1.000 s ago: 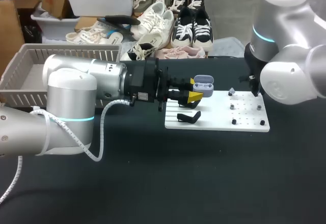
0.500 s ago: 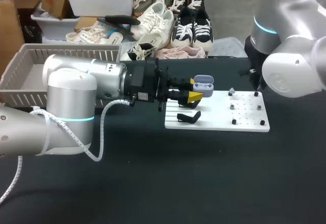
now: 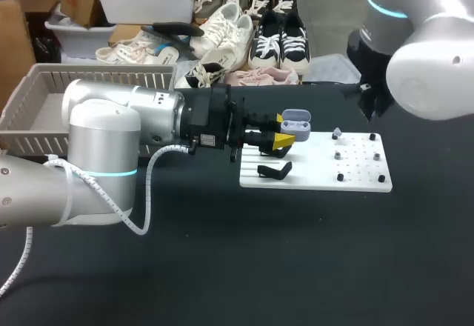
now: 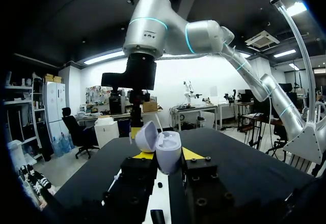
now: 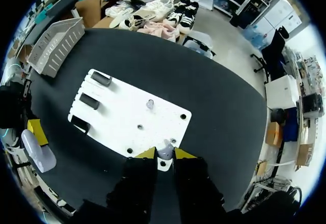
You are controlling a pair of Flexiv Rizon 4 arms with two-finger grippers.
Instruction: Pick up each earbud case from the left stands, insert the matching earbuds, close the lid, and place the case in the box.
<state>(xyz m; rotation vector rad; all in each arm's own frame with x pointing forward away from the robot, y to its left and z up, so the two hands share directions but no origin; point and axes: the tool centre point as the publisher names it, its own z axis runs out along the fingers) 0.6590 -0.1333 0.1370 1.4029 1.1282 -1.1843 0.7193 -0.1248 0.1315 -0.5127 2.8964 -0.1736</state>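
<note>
An open lavender earbud case [image 3: 295, 124] sits between the yellow tips of my left gripper [image 3: 285, 130], which is shut on it just above the left part of the white board [image 3: 318, 167]. From the left wrist the case [image 4: 164, 150] stands with its lid tipped back, held by the left gripper [image 4: 167, 157]. High over the board, my right gripper [image 5: 164, 154] is shut on a small lavender earbud [image 5: 164, 149]. Another earbud [image 3: 336, 132] stands on a peg on the board. My right arm [image 3: 422, 59] comes in at the upper right.
A black stand [image 3: 274, 170] lies on the board's left part, and the right wrist view shows three of these stands [image 5: 89, 101]. Small black pegs dot the board's right half. A grey slatted basket [image 3: 37, 81] sits at the table's far left, behind my left arm.
My right arm has lifted up and back from the board's right side. The left arm and the case have not moved.
</note>
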